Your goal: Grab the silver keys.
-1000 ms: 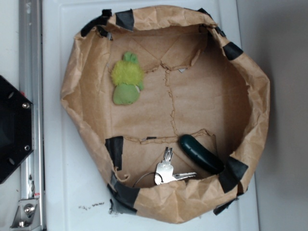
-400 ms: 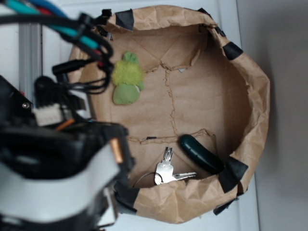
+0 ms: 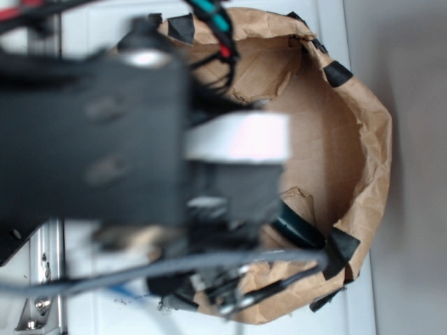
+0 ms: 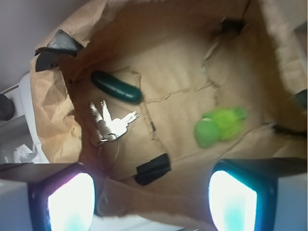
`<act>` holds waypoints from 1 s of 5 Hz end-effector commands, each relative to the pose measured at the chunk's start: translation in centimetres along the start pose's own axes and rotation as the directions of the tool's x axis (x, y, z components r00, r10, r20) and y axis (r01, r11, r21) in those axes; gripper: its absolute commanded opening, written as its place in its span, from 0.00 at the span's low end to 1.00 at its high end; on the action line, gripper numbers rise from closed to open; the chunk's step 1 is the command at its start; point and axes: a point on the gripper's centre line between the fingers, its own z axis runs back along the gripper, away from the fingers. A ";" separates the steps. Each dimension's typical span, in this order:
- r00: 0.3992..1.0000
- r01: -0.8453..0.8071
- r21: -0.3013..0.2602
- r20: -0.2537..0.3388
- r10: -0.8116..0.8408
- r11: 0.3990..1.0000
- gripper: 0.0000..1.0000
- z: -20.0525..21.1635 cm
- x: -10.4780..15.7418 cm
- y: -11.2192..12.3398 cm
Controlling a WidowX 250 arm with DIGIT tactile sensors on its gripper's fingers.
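My gripper hangs above the brown paper bin, and its two fingers stand wide apart with nothing between them; in the wrist view they appear as two bright pads at the bottom edge. Through the gap I look down on the floor of the bin.

The silver keys lie flat on the paper floor, on the left side of the wrist view. The three keys are splayed apart, and a thin wire ring goes out from them toward the lower edge. Just above them lies the dark green cucumber-shaped object; it is close to the keys but I cannot tell if it touches them. The fuzzy yellow-green plush toy rests well apart from the keys, on the right side of the floor. A piece of black tape sticks on the paper below the keys.

In the exterior view my arm is blurred and covers most of the bin, so the keys are hidden there. Only one end of the green object shows near the paper wall.
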 end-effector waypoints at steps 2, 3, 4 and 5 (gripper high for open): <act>0.973 -0.229 -0.203 -0.091 0.214 0.952 1.00 -2.7 3.2 2.1; 0.969 -0.245 -0.238 -0.098 0.228 0.940 1.00 -5.0 3.7 3.5; 0.963 -0.259 -0.210 -0.130 0.236 0.943 1.00 -8.0 3.0 3.9; 0.962 -0.247 -0.227 -0.171 0.212 0.942 1.00 -9.8 1.7 2.6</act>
